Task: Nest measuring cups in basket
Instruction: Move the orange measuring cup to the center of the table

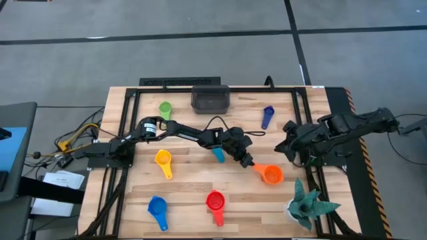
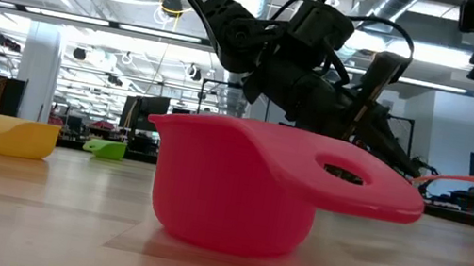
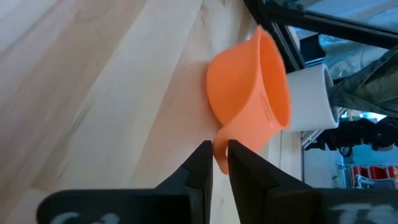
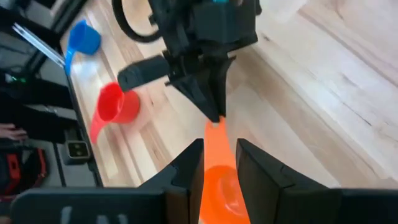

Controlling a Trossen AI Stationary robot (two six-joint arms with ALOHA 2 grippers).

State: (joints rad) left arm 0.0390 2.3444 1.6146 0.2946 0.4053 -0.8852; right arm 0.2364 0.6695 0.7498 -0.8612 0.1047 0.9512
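Note:
The orange cup [image 1: 271, 175] stands right of the table's middle, and my left gripper [image 1: 248, 161] is shut on its handle. My right gripper [image 4: 217, 146] hovers open above the table's right side, touching nothing; its wrist view looks down on the orange cup. Other cups lie loose on the wood: green [image 1: 165, 107], dark blue [image 1: 267, 115], yellow [image 1: 163, 160], royal blue [image 1: 157, 208] and red [image 1: 215, 200]. The light blue one [image 1: 218, 155] is partly under my left arm. The dark basket [image 1: 211, 98] stands at the far edge. My left gripper pinches the orange cup's flat handle [image 3: 221, 155] between its two fingers, near the handle's free end [image 4: 215, 127]. The fingers slant down from the table's left and lie along the handle. The cup stays upright, its base on the wood.
A teal spiky plant in a white pot [image 1: 307, 205] stands at the near right corner, close to the orange cup. A black frame [image 1: 300, 90] runs around the table top. In the low view the red cup [image 2: 238, 186] fills the foreground.

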